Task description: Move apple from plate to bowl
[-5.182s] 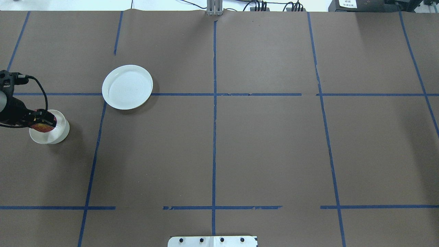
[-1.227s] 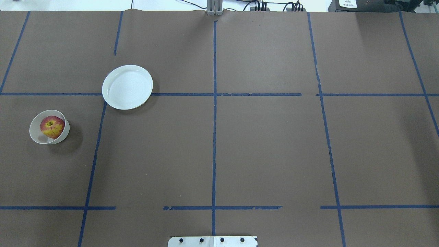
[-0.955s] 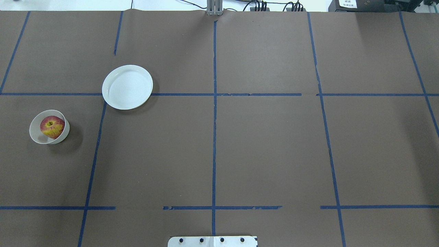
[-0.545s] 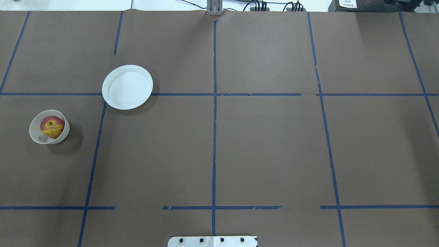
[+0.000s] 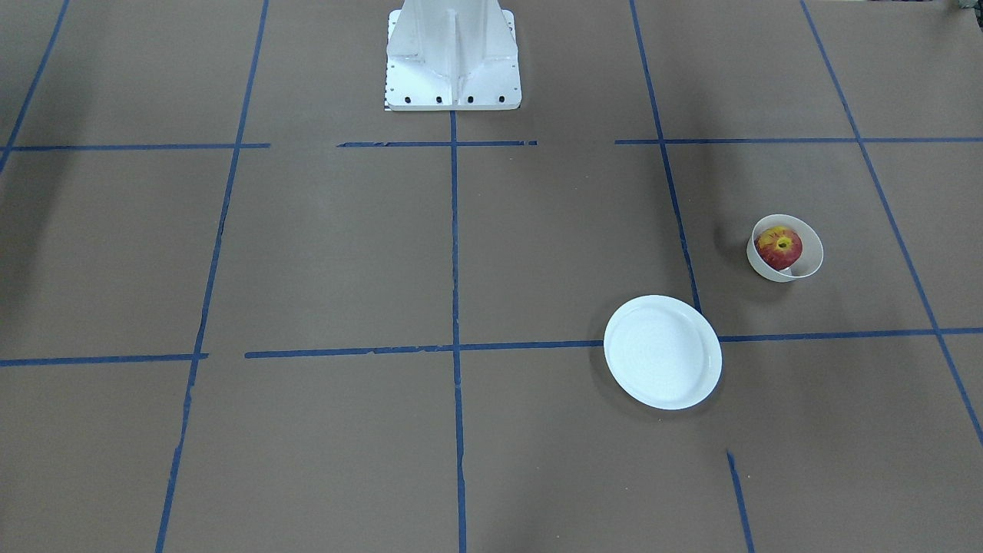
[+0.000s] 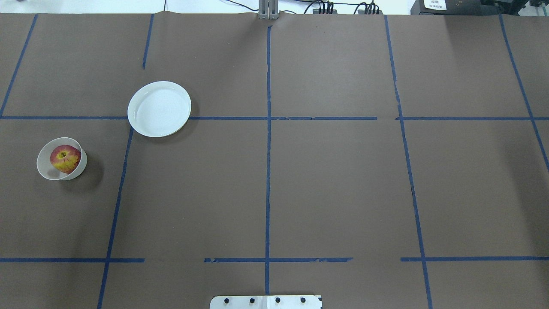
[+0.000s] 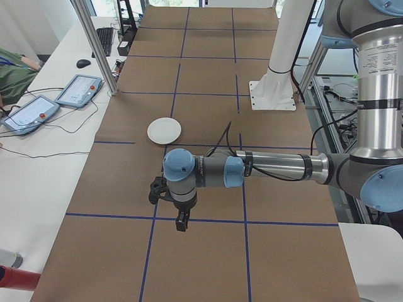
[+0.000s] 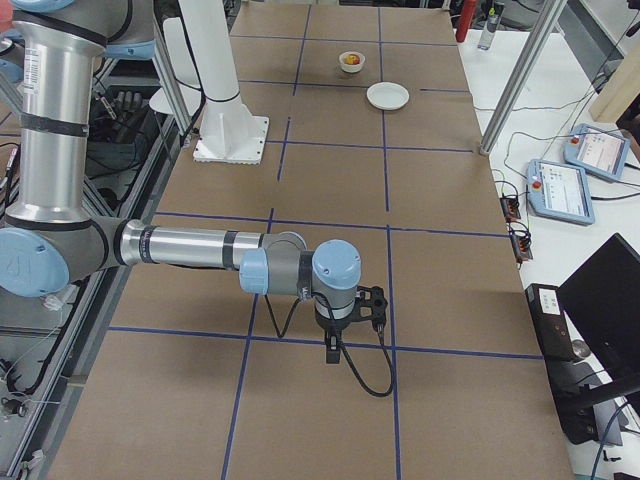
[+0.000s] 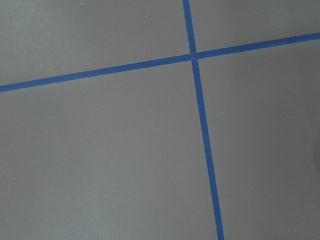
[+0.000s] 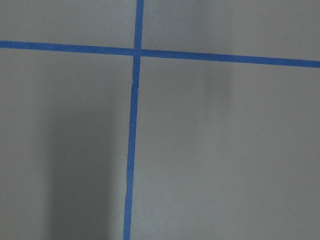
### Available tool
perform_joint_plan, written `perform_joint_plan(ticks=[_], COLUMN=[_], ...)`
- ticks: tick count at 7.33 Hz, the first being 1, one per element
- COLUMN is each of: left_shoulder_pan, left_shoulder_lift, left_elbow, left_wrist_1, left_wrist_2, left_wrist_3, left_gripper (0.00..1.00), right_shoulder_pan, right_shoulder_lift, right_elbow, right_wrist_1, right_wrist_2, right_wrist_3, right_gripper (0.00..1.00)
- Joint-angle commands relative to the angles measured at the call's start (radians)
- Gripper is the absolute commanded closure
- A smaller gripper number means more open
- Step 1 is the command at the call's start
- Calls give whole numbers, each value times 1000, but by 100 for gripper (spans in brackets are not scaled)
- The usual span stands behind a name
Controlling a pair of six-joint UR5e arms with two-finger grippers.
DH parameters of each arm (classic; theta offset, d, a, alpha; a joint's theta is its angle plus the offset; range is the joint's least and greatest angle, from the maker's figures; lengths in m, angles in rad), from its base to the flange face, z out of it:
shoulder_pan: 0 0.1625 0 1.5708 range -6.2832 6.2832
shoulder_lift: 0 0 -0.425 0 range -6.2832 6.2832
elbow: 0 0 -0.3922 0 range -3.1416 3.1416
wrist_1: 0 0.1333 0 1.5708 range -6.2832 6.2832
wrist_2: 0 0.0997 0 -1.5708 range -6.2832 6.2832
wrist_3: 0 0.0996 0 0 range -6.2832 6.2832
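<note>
While apple sits in bowl, opening of left pincer and right pincer cannot be told.

You see the left gripper and the right gripper only side-on, too small to tell how their jaws stand. The bowl hides the underside of the apple. The robot base is cut off at 6 o'clock.
</note>
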Motion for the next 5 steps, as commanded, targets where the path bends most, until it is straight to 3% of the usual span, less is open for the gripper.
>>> perform_joint_plan(ticks=[1, 5], left_shoulder_pan=[0, 0], left_shoulder_lift=[1, 1], left_elbow=[-1, -1], left_wrist_1=[0, 0], left_wrist_2=[0, 0], left_wrist_3=[0, 0], left_gripper=[0, 0], right_shoulder_pan=[0, 0], right_shoulder_lift=[1, 0], right_elbow=[0, 0], right_wrist_1=[0, -1], right_wrist_2=[0, 0], right_wrist_3=[0, 0], right_gripper=[0, 0])
